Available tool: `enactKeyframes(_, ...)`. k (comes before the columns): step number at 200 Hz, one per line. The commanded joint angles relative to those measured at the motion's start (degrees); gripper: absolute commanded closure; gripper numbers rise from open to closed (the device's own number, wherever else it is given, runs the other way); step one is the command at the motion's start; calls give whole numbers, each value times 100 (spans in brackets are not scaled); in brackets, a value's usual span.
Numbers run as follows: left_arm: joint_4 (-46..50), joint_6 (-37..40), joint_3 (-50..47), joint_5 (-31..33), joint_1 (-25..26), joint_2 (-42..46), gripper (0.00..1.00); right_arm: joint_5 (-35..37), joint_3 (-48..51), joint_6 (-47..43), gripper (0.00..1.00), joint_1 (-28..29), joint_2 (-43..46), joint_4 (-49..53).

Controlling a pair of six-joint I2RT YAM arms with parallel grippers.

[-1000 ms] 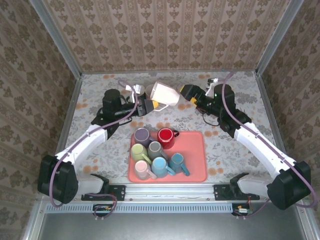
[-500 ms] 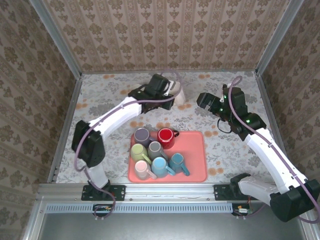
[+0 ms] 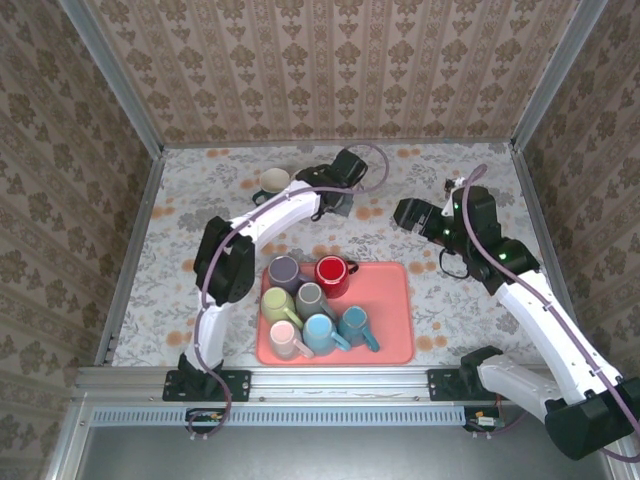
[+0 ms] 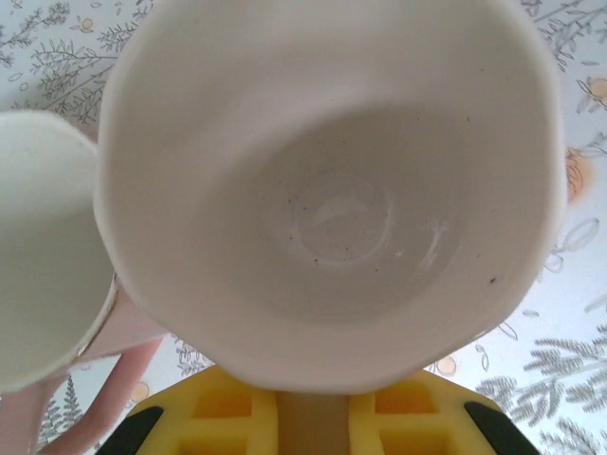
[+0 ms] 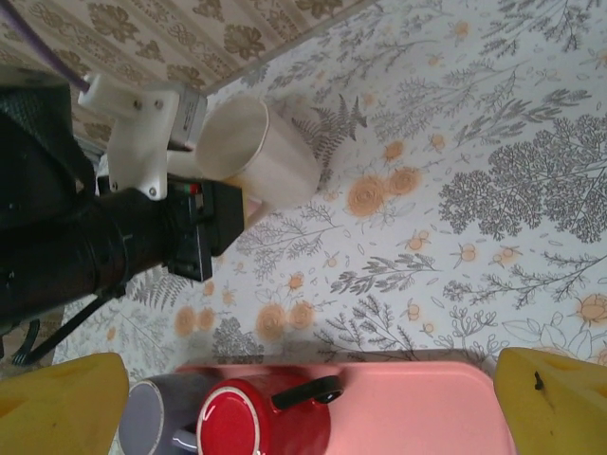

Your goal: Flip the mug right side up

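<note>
Top external view: the left arm is stretched far up the floral surface (image 3: 190,205). The left hand (image 3: 293,186) is clenched on the cream mug (image 3: 272,181), about the centre, toward the back wall. The mug is hidden from the camera under the left hand and arm. On the other side, the right hand (image 3: 403,213) hangs released with its jaws wide, well apart from the mug and pointing toward it. Nearer the bases, between the arms, sits the pink tray (image 3: 392,312). Seven coloured mugs are packed on its left half, with the red mug (image 3: 331,271) and purple mug (image 3: 285,270) in the back row.

Left wrist view: we're looking straight into the cream mug (image 4: 332,190), its round bottom plain to see. The rim is pinched by the yellow fingers (image 4: 209,417) at the bottom edge. A second pale curved shape crowds the left edge, too blurred to name.

Right wrist view: the cream mug (image 5: 256,152) leans in the frame, gripped at its lower side by the left hand (image 5: 237,209). Whether its base touches the surface (image 5: 474,190), I cannot tell. The right hand's yellow fingers (image 5: 57,403) stand far apart in the bottom corners. Beyond the gap are the tray (image 5: 427,412) edge, the red mug (image 5: 261,422) and the purple mug (image 5: 152,417).
</note>
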State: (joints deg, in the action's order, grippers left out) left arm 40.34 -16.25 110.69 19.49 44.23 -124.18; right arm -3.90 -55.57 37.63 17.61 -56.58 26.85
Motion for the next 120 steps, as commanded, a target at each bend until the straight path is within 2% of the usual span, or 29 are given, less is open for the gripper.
enactKeyframes(1, -95, -203, 421, 477, 6, -71, 100, -115, 87, -105, 0, -32, 138, -89)
enactKeyframes(70, -281, -484, 264, 273, -177, -245, 100, -85, 233, -111, 0, -37, 176, -142)
enactKeyframes(120, -535, -659, -144, 115, -237, -143, 79, -19, 254, -154, 0, -29, 156, -105)
